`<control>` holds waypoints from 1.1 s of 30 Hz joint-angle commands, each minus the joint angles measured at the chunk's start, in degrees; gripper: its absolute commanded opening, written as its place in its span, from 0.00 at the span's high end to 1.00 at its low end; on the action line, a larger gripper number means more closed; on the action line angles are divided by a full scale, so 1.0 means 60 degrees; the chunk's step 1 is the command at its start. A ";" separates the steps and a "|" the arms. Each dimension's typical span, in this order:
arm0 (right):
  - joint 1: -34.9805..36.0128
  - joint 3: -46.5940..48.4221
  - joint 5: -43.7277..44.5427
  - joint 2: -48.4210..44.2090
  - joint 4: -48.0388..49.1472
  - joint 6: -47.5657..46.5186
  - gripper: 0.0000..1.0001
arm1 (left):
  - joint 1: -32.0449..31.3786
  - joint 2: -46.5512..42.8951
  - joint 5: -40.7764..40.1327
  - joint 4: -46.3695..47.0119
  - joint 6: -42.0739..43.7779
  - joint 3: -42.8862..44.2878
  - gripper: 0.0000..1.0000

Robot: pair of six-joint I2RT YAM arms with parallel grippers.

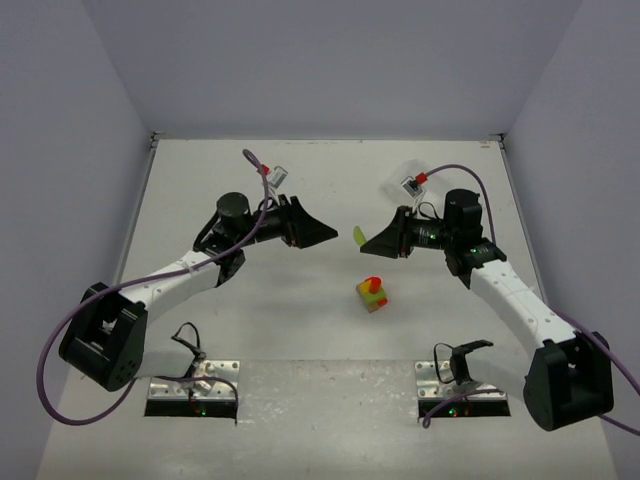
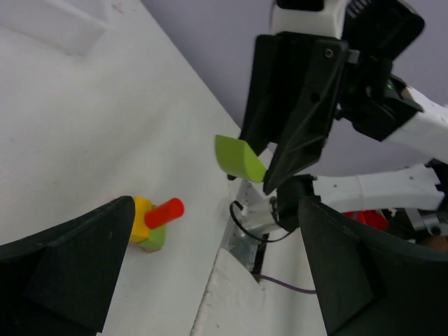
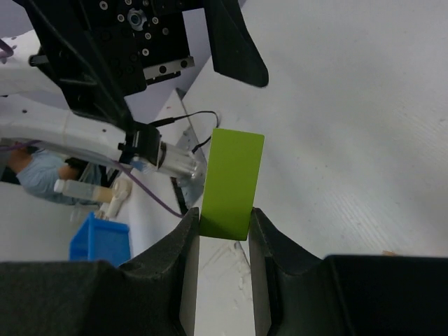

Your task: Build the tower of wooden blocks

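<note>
The wood block tower [image 1: 373,294] stands on the table between the arms: a tan base, a green block, a yellow block and a red cylinder on top. It also shows in the left wrist view [image 2: 152,222]. My right gripper [image 1: 367,240] is shut on a light green block [image 3: 231,183], held in the air up and left of the tower; the block also shows in the left wrist view [image 2: 239,158]. My left gripper [image 1: 325,233] is open and empty, facing the right gripper.
Two metal mounting plates [image 1: 193,390] sit at the near table edge by the arm bases. White walls close in the table [image 1: 330,170] on three sides. Purple cables run along both arms.
</note>
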 commanded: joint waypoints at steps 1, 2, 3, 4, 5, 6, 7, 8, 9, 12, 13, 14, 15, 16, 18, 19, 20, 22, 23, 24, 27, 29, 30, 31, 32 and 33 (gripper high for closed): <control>0.0651 0.0407 -0.0903 0.0272 0.2265 0.0736 1.00 | -0.0825 0.0071 0.0758 0.2124 -0.0604 0.0483 0.00; 0.0728 0.0446 -0.0858 0.0310 0.2305 0.0730 1.00 | -0.0864 0.0071 0.0659 0.2163 -0.0672 0.0491 0.00; 0.0807 0.0463 -0.0837 0.0354 0.2414 0.0765 1.00 | -0.0902 0.0077 0.0610 0.2300 -0.0859 0.0445 0.00; 0.0878 0.0450 -0.0820 0.0380 0.2700 0.0890 1.00 | -0.0924 0.0086 0.0532 0.2599 -0.1078 0.0392 0.00; 0.0918 0.0404 -0.0821 0.0379 0.3103 0.1087 1.00 | -0.0936 0.0087 0.0498 0.2824 -0.1181 0.0367 0.00; 0.0919 0.0278 -0.0828 0.0363 0.3451 0.1378 1.00 | -0.0952 0.0095 0.0396 0.2857 -0.1189 0.0327 0.00; 0.0919 0.0172 -0.0834 0.0352 0.3776 0.1590 1.00 | -0.0971 0.0105 0.0303 0.2881 -0.1199 0.0295 0.00; 0.0925 0.0114 -0.0867 0.0351 0.4080 0.1666 1.00 | -0.0999 0.0129 0.0238 0.2885 -0.1227 0.0280 0.01; 0.0957 0.0066 -0.0984 0.0351 0.4426 0.1940 1.00 | -0.1022 0.0185 0.0204 0.2910 -0.1292 0.0269 0.04; 0.1037 0.0076 -0.0964 0.0351 0.4475 0.2092 1.00 | -0.1030 0.0300 0.0174 0.3219 -0.1561 0.0224 0.11; 0.1072 0.0083 -0.0941 0.0351 0.4427 0.2092 1.00 | -0.1041 0.0331 0.0171 0.3399 -0.1706 0.0193 0.15; 0.1104 0.0083 -0.0992 0.0356 0.4426 0.2097 1.00 | -0.1054 0.0369 0.0153 0.3486 -0.1769 0.0181 0.17; 0.1145 0.0083 -0.0982 0.0377 0.4426 0.2117 1.00 | -0.1064 0.0390 0.0122 0.3569 -0.1841 0.0181 0.20; 0.1189 0.0083 -0.0993 0.0393 0.4426 0.2097 1.00 | -0.1066 0.0394 0.0104 0.3609 -0.1879 0.0181 0.23; 0.1243 0.0119 -0.0991 0.0404 0.4254 0.2008 1.00 | -0.1097 0.0425 0.0081 0.3639 -0.1921 0.0207 0.34; 0.1263 0.0146 -0.0952 0.0398 0.4082 0.1941 1.00 | -0.1117 0.0445 0.0074 0.3653 -0.1947 0.0220 0.42; 0.1270 0.0173 -0.0891 0.0395 0.3926 0.1877 1.00 | -0.1125 0.0452 0.0072 0.3658 -0.1963 0.0231 0.49; 0.1259 0.0223 -0.0738 0.0407 0.3631 0.1744 1.00 | -0.1137 0.0452 0.0049 0.3658 -0.1960 0.0240 0.64; 0.1264 0.0229 -0.0677 0.0418 0.3503 0.1718 1.00 | -0.1156 0.0452 0.0051 0.3658 -0.1949 0.0240 0.69; 0.1270 0.0240 -0.0611 0.0430 0.3393 0.1681 1.00 | -0.1171 0.0452 0.0057 0.3628 -0.1935 0.0242 0.76; 0.1270 0.0321 -0.0313 0.0443 0.2893 0.1462 0.97 | -0.1183 0.0430 -0.0043 0.3276 -0.1788 0.0299 0.99; 0.1257 0.0437 0.0046 0.0393 0.2223 0.1251 0.77 | -0.1184 0.0375 -0.0423 0.2600 -0.1537 0.0393 1.00; 0.1269 0.0583 0.0423 0.0368 0.1904 0.0959 0.51 | -0.1184 0.0338 -0.0886 0.1832 -0.1438 0.0454 1.00; 0.1270 0.0742 0.0600 0.0302 0.1235 0.0550 0.35 | -0.1174 0.0280 -0.1483 0.0944 -0.1201 0.0615 1.00; 0.1270 0.0896 0.0958 0.0237 0.0547 0.0147 0.23 | -0.1176 0.0228 -0.2110 0.0046 -0.0992 0.0788 1.00; 0.1265 0.1042 0.1415 0.0134 -0.0207 -0.0254 0.15 | -0.1178 0.0209 -0.3017 -0.1114 -0.0827 0.1042 1.00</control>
